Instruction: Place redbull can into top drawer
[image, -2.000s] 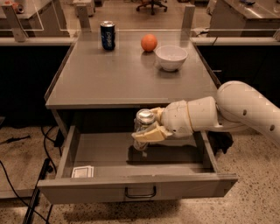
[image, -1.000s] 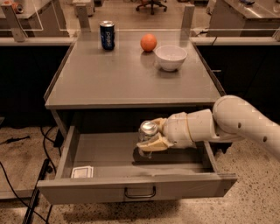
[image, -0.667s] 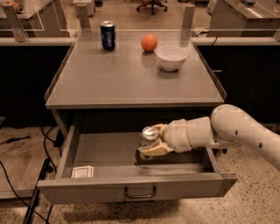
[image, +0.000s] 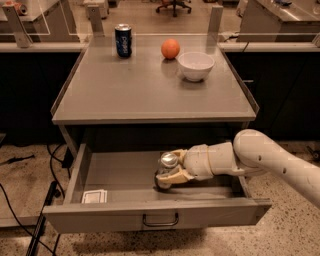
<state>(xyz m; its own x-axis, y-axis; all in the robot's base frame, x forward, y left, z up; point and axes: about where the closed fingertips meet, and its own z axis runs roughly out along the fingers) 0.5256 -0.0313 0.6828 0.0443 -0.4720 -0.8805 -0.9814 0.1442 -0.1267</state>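
**A:** Pincer (image: 171, 176) clamped on the redbull can (image: 168, 161), low inside the open top drawer (image: 120, 167), right of centre. Can roughly upright. Cannot tell whether its base touches the drawer floor.

**B:** So the set-down is the step in hand. How to do it well?

**A:** Lower until the base sits flat, and only then release. Back out to the right, straight back from where the fingertips point. A sideways brush on leaving would likely topple a can this slim.

**B:** Anything in the way?

**A:** Little. A white card (image: 94, 196) lies in the drawer's front-left corner, well apart. Pepsi can (image: 123, 41), orange (image: 170, 49) and white bowl (image: 196, 65) sit on the tabletop above, clear of the work. The arm (image: 260, 160) passes near the drawer's right wall, so watch that.
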